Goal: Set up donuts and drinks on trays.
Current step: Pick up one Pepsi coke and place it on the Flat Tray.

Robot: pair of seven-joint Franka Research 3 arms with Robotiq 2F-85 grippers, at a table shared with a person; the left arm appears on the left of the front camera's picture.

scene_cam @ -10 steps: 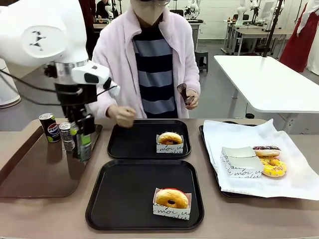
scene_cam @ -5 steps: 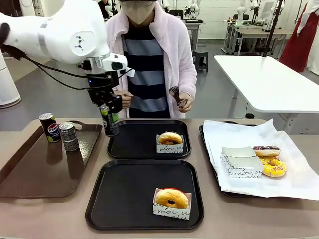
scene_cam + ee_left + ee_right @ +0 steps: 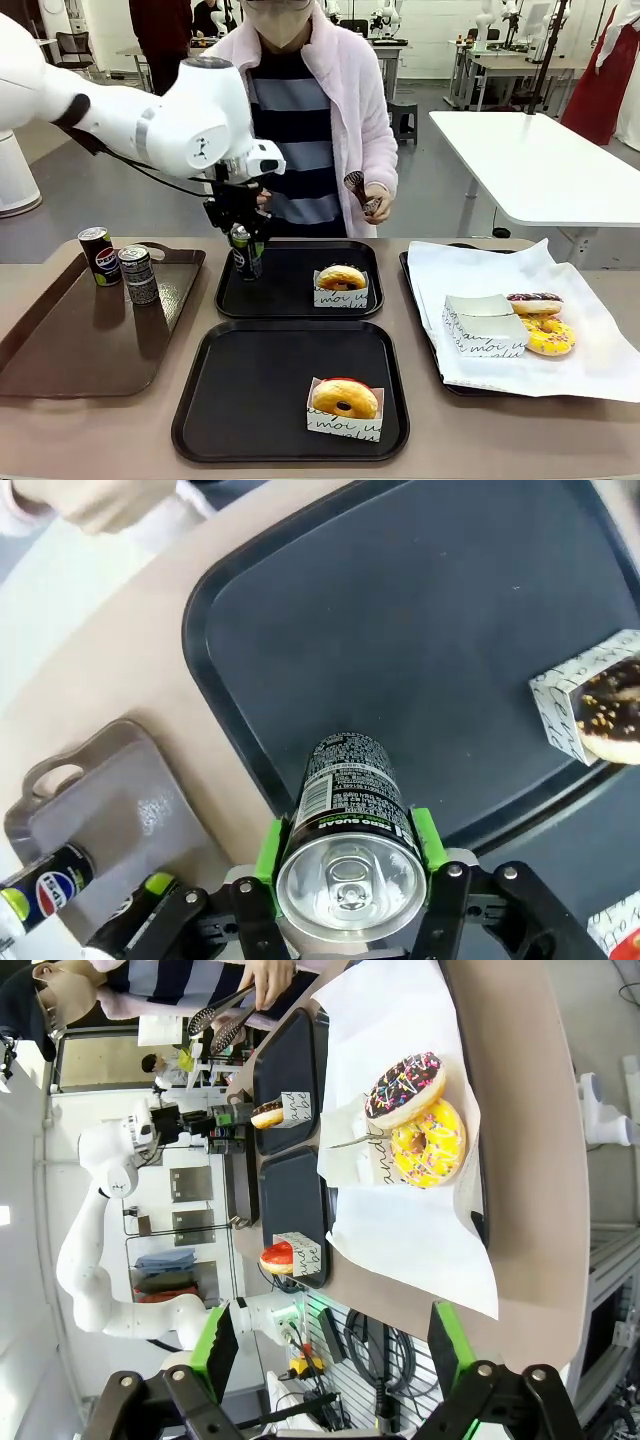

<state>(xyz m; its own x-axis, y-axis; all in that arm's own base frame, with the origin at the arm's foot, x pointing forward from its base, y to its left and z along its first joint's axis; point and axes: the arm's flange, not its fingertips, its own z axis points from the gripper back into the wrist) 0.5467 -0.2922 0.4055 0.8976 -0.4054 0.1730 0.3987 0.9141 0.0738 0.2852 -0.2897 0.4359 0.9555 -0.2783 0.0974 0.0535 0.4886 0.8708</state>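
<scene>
My left claw (image 3: 245, 248) is pinching a slim black can (image 3: 247, 262) by its upper body. Its green pads (image 3: 268, 842) press on either side of the round wall. Through the left wrist camera I look down on the can's silver top with its pull tab and the fine white print along its side. The can hangs upright over the left part of the far black tray (image 3: 290, 295); I can't tell whether its base touches the matte tray floor.

That tray is rectangular with rounded corners and a raised rim. A golden ring donut (image 3: 341, 275) sits towards its right side in a white printed paper holder. The near black tray (image 3: 250, 390), the same shape, carries a second donut (image 3: 345, 399) with a reddish rim, in its own holder near the front right.

On the left, a glossy brown tray (image 3: 70, 350) with a cut-out handle holds two more cans (image 3: 136, 274) standing side by side.

My right claw (image 3: 335, 1350) is spread wide with nothing between its pads. It faces creased white paper (image 3: 400, 1230) bearing a chocolate sprinkled donut (image 3: 405, 1088) and a yellow donut (image 3: 428, 1142), which touch each other. Beyond the far edge of the smooth tan surface (image 3: 100, 430), the person's hand (image 3: 375, 203) holds metal tongs (image 3: 355, 185).
</scene>
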